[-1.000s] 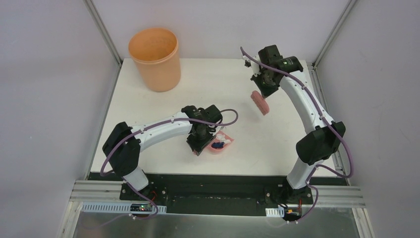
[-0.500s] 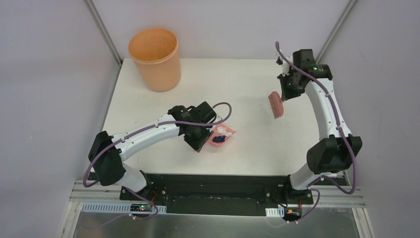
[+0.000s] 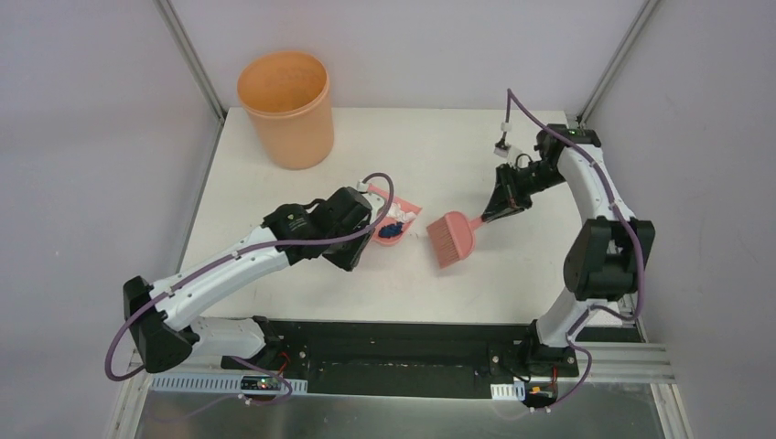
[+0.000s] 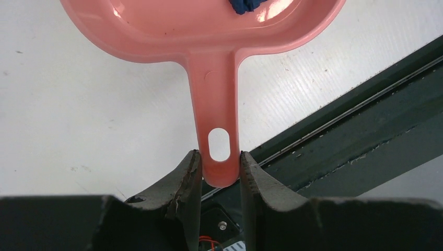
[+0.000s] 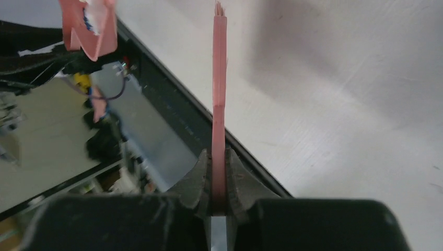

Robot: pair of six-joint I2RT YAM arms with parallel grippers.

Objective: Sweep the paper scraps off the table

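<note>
My left gripper (image 3: 364,240) is shut on the end of the handle of the salmon-pink dustpan (image 3: 399,218), holding it above the table (image 3: 274,183) left of centre. In the left wrist view the fingers (image 4: 190,172) pinch the handle by its hang hole and the pan (image 4: 209,31) points away. Paper scraps lie in the pan: a dark blue wad (image 3: 391,232) (image 4: 245,4) and pale bits (image 3: 395,214). My right gripper (image 3: 497,207) is shut on the handle of the salmon-pink hand brush (image 3: 450,240), whose head reaches toward the table's middle. That brush (image 5: 219,78) shows edge-on between the right fingers.
An orange bucket (image 3: 285,108) stands at the table's back left corner. Metal frame posts rise at the back corners. The table's black front edge (image 3: 393,334) runs between the two arm bases. The dustpan (image 5: 89,26) also shows at the upper left of the right wrist view.
The left arm has lifted the dustpan higher, keeping it left of centre. The right arm has swung the brush down and left, its head now facing the middle.
</note>
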